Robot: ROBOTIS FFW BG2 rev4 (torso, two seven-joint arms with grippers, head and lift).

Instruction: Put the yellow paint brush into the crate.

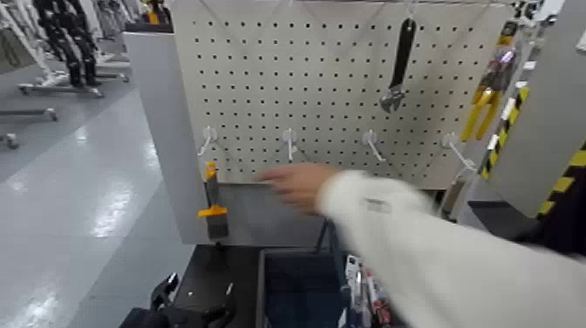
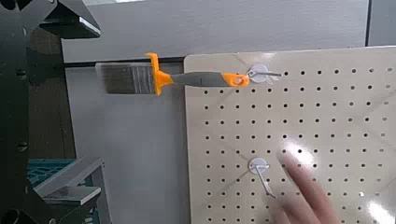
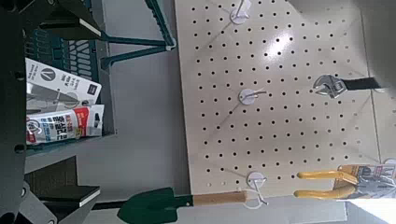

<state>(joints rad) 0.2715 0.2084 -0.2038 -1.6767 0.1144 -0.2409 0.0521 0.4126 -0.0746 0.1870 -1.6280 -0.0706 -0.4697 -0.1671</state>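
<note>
Brush [image 1: 212,199] hangs handle-up at pegboard [image 1: 305,83]'s left, easy to grab; left claw [image 1: 201,290] released below pegboard, right claw [image 3: 84,110] released facing it.

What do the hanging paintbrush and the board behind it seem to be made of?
The paintbrush handle looks like smooth plastic, orange with a dark grey, perhaps rubbery, middle; its grey bristles could be synthetic. The board looks like painted metal or hardboard: pale, punched with regular holes, and slightly glossy where light glints off it.
</note>
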